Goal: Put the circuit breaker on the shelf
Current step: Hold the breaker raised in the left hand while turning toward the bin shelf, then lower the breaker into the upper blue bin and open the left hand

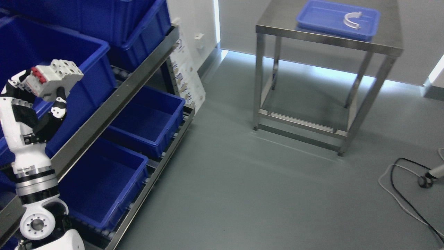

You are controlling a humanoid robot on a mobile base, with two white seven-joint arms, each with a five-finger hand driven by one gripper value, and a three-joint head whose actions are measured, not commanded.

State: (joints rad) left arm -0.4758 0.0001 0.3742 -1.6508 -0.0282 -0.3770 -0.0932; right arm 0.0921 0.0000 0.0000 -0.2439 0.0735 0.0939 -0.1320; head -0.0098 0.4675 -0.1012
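Note:
My left hand (36, 93) is raised at the left edge and is shut on a white circuit breaker (55, 80) with red switches. It holds the breaker in front of a large blue bin (90, 69) on the upper level of the metal shelf rack (114, 100). The breaker is tilted and touches no bin. My right arm is out of view.
More blue bins sit on the rack: one at the top (145, 21), two side by side on the lower level (149, 121). A steel table (312, 38) at the back holds a blue tray (338, 19) with a white curved part (352, 21). Cables (402, 187) lie on the floor at right.

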